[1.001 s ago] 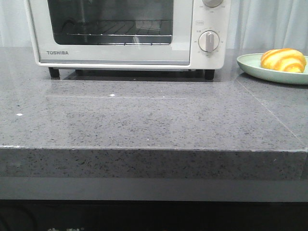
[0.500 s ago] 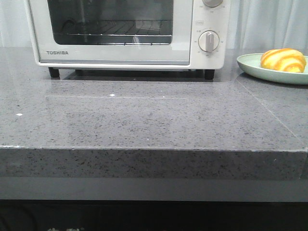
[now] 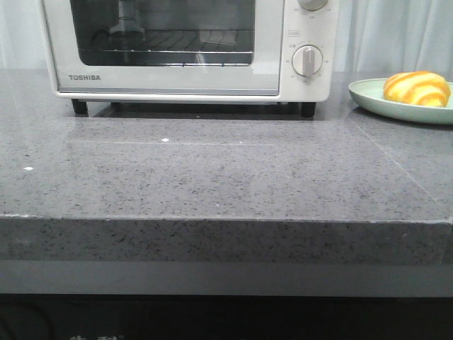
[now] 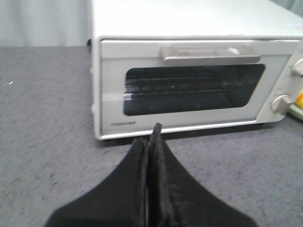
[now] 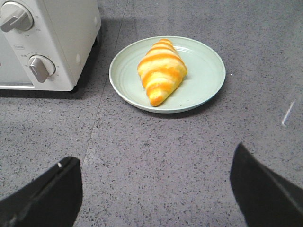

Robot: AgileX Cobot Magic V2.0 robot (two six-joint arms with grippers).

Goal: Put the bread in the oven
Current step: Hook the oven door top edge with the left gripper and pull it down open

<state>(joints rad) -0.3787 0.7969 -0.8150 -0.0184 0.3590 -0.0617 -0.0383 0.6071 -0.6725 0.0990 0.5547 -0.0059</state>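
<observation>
Even, soft light is being cast across all three views, with no harsh shadows. In the front view, the gray countertop (image 3: 226, 170) is being lit evenly and is showing a faint sheen, while a dark shadow is being thrown under the oven (image 3: 187, 46); its glass door is carrying pale reflections. In the left wrist view, the oven top (image 4: 194, 19) is being overexposed to near white, and the whole picture is being softened by blur, the left gripper (image 4: 150, 137) reading as a dark silhouette. The right wrist view is being rendered sharply; the bread (image 5: 161, 71) is showing glossy highlights, and a thin shadow is being cast beside the plate (image 5: 208, 71).
</observation>
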